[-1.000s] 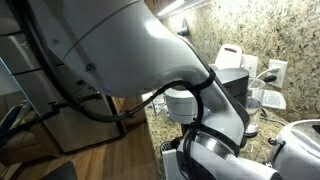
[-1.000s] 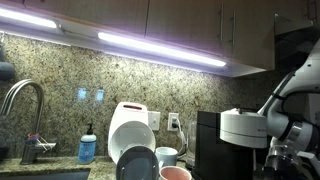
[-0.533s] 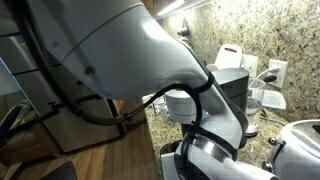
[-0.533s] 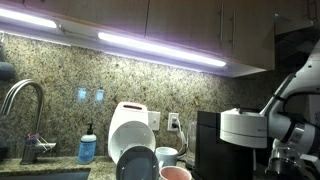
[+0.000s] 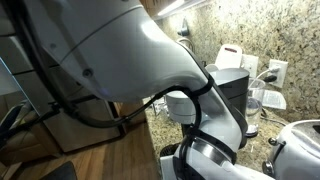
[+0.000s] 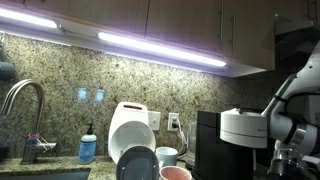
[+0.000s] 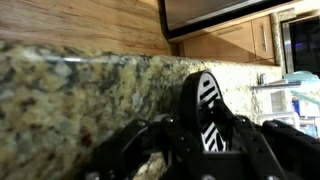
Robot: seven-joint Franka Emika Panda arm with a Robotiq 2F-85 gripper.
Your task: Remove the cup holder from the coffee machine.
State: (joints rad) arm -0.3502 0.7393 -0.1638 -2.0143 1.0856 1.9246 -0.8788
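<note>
In an exterior view, my white arm (image 5: 130, 50) fills most of the frame, barely shifted from a second ago. Beyond it stands the one coffee machine (image 5: 236, 85), unmoved, with one wall outlet (image 5: 277, 71) behind it.

In an exterior view, my arm (image 6: 290, 95) reaches down just beside the coffee machine (image 6: 215, 140), and my wrist sits a touch lower than half a second back. Nothing else has changed. Well away from the pincer are one white appliance (image 6: 128, 125), one faucet (image 6: 25, 105) and one blue soap bottle (image 6: 88, 148).

In the wrist view, my pincer (image 7: 207, 142) is clamped narrow on the one cup holder (image 7: 203, 98). The black grated disc sits level between the fingers, clear of the machine. The speckled granite tabletop (image 7: 70, 90) runs close alongside the pincer, with wooden cabinet fronts (image 7: 225, 42) beyond.
</note>
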